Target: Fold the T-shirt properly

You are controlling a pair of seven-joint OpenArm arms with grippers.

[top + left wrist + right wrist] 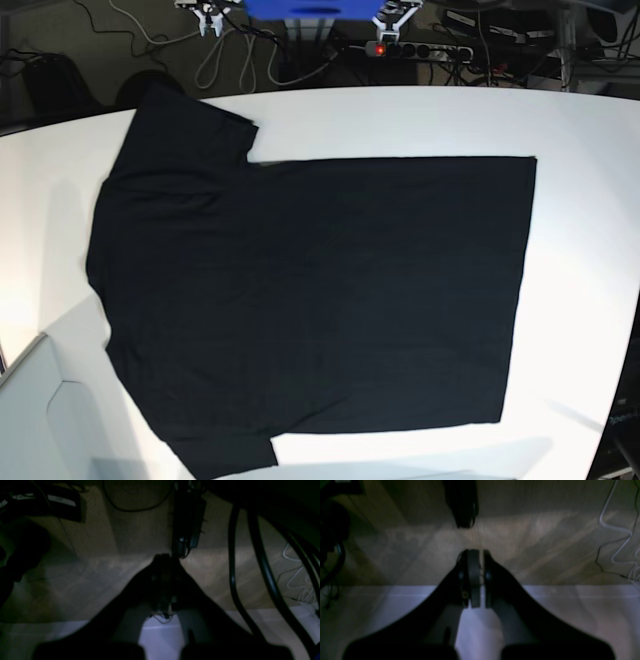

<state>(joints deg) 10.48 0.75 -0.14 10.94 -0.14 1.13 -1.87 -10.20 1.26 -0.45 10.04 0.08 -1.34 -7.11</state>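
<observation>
Only the base view shows the T-shirt (320,290) spread flat; wrist views show each hand (163,580) (476,577) pressed together, empty

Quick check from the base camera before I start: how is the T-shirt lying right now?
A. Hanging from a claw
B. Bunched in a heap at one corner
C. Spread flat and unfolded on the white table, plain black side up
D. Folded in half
C: the T-shirt lies spread flat on the white table, both sleeves out, showing plain black with no print and no fold.
</observation>
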